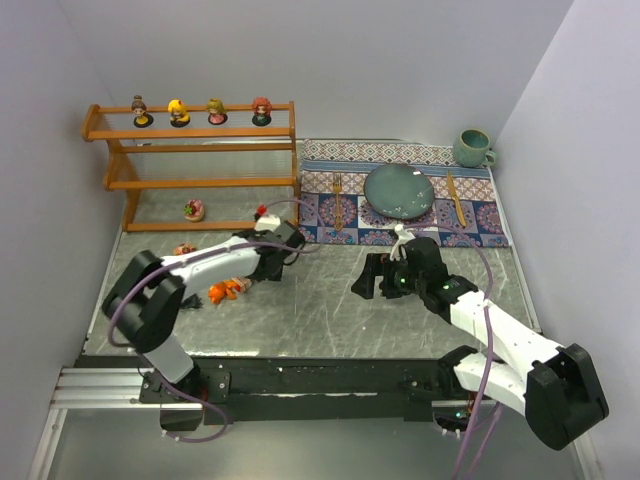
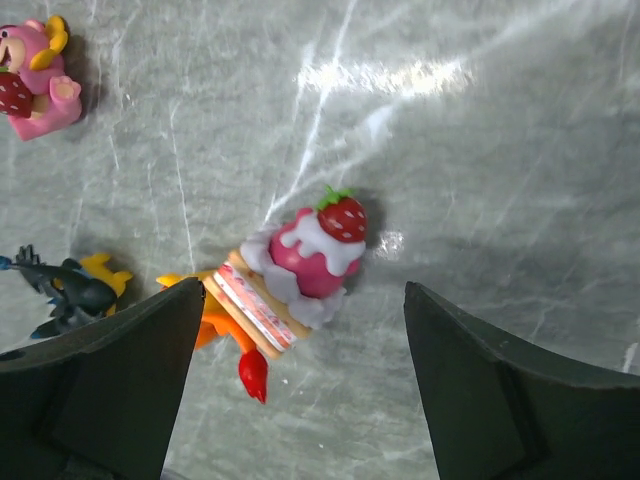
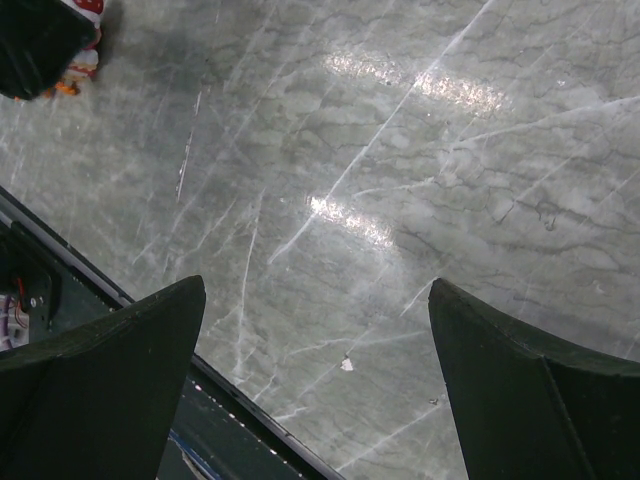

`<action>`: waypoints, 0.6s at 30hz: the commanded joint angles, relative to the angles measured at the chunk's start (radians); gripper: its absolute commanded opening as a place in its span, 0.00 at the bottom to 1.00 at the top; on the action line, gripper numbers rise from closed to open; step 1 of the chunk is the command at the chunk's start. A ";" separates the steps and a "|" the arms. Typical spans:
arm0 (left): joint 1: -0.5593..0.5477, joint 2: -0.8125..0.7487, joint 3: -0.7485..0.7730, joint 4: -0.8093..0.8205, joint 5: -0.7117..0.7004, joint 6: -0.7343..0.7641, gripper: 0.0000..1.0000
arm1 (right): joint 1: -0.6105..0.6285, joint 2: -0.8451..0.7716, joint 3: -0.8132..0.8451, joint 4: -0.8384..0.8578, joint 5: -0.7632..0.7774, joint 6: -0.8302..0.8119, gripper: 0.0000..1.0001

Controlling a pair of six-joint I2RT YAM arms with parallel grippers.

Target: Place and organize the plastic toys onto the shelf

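Straddling the strawberry-cake toy (image 2: 310, 255), the wide-spread left gripper (image 2: 300, 300) should descend centred, sparing the touching orange creature (image 2: 215, 318); right gripper (image 3: 318, 300) equally wide, empty.

Left gripper (image 2: 305, 288) gap: cake toy (image 2: 300, 260) inside, orange creature (image 2: 215, 320) touching it.
Shelf (image 1: 190, 148) top tier: four dolls (image 1: 179, 112).
Right gripper (image 3: 315, 300) gap: bare tabletop (image 3: 400, 200).

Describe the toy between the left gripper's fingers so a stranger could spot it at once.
On the grey marbled table, look at the open left gripper. The cake toy there has biscuit layers, a pink dome, white cream and a strawberry on top; the dark-blue creature and pink figure beside it have no layers.
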 commanded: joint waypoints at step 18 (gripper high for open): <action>-0.074 0.219 0.084 -0.117 -0.149 -0.093 0.73 | 0.007 0.029 0.003 0.027 -0.004 -0.007 1.00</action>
